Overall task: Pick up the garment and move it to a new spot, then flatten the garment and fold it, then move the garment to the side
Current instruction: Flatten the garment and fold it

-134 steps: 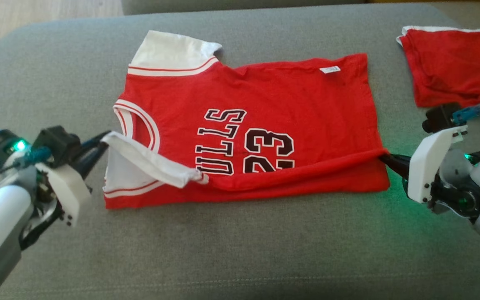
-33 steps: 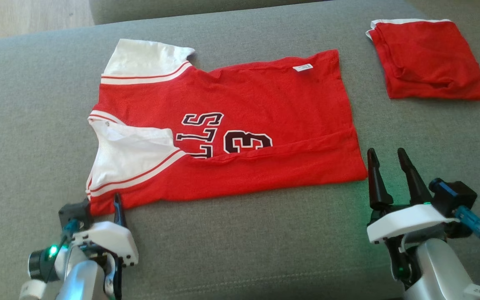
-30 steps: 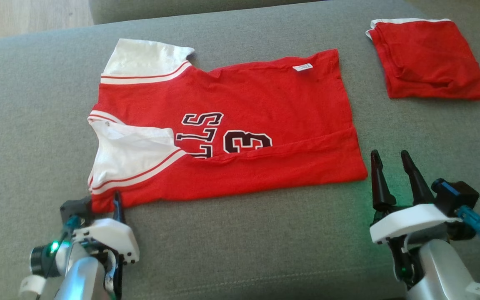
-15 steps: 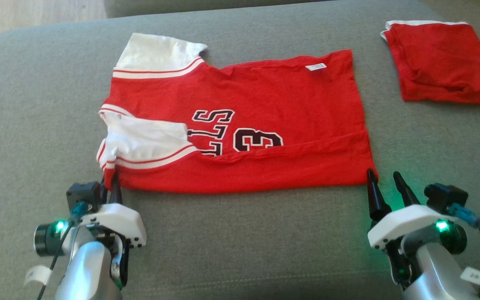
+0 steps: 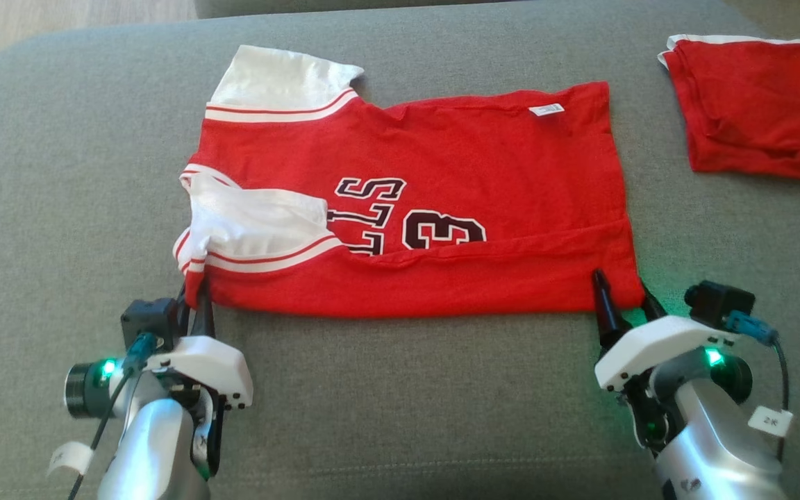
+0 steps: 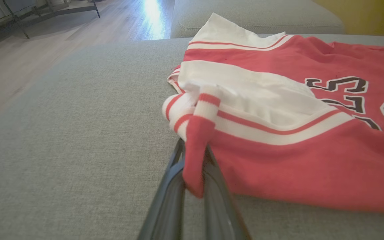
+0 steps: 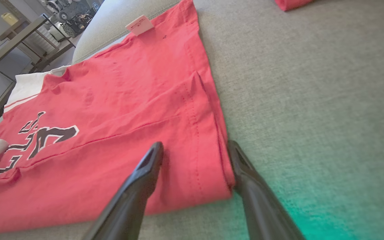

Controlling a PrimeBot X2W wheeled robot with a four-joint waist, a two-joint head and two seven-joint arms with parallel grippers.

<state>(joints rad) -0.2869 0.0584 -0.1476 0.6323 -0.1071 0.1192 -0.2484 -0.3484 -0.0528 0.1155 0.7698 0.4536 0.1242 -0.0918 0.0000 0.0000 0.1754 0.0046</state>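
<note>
Currently, the left gripper [image 5: 195, 298] is clenched on the near left corner of the red Bulls jersey [image 5: 442, 160]. In the left wrist view a red-and-white striped fold of hem is pinched between the two dark fingers [image 6: 165, 200]. The jersey is laid sideways on the grey sofa cushion [image 5: 407, 403], with its near long edge folded up over the number 23. The near white sleeve [image 5: 261, 222] is folded onto the print and the far white sleeve [image 5: 282, 76] is spread flat. The right gripper [image 5: 622, 290] is released at the near right corner: jaws wide, hem corner between them, one finger over the fabric and the other at the edge. A folded red garment [image 5: 754, 104] is placed well apart at far right.
</note>
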